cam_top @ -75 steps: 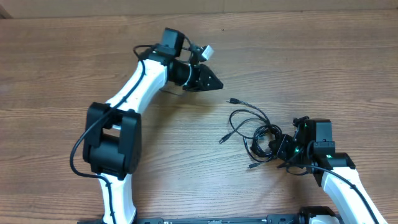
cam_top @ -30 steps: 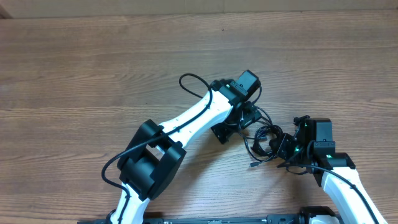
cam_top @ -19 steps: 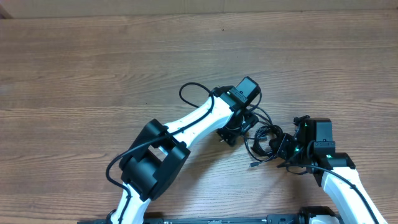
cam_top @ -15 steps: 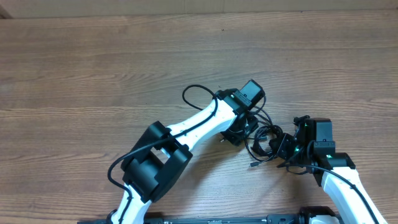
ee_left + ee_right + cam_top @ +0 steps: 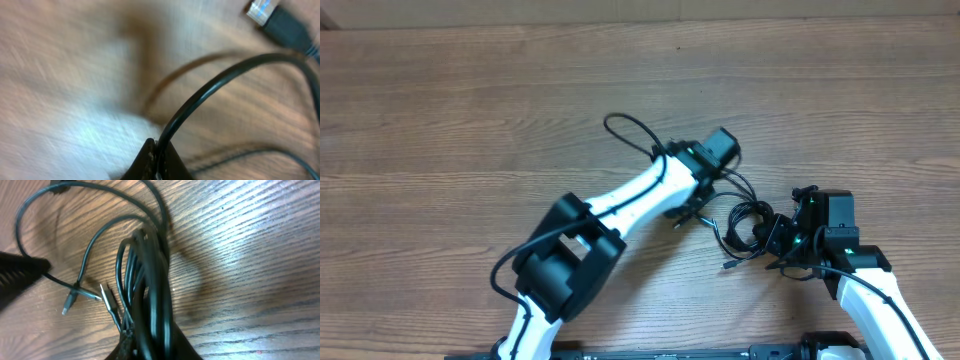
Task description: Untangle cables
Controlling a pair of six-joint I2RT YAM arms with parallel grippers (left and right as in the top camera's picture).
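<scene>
The cables (image 5: 748, 222) lie as a black tangle on the wooden table right of centre, loose strands trailing left. My left gripper (image 5: 698, 200) is at the tangle's left edge. In the left wrist view the left gripper (image 5: 160, 151) is shut on one thin black strand (image 5: 210, 90) that arcs up and right; a silver-tipped plug (image 5: 261, 8) lies beyond. My right gripper (image 5: 772, 238) holds the tangle's right side. In the right wrist view the right gripper (image 5: 150, 347) is shut on the thick bundle (image 5: 150, 280), with small plug ends (image 5: 68, 305) loose to the left.
The wooden table (image 5: 440, 120) stretches bare to the left and back. The left arm's own thicker black wire (image 5: 625, 130) loops above its forearm. The dark body of the left gripper (image 5: 17, 275) shows at the left edge of the right wrist view.
My left gripper has shut on a single strand after moving down and toward me to the tangle's edge. The right gripper holds its place on the bundle.
</scene>
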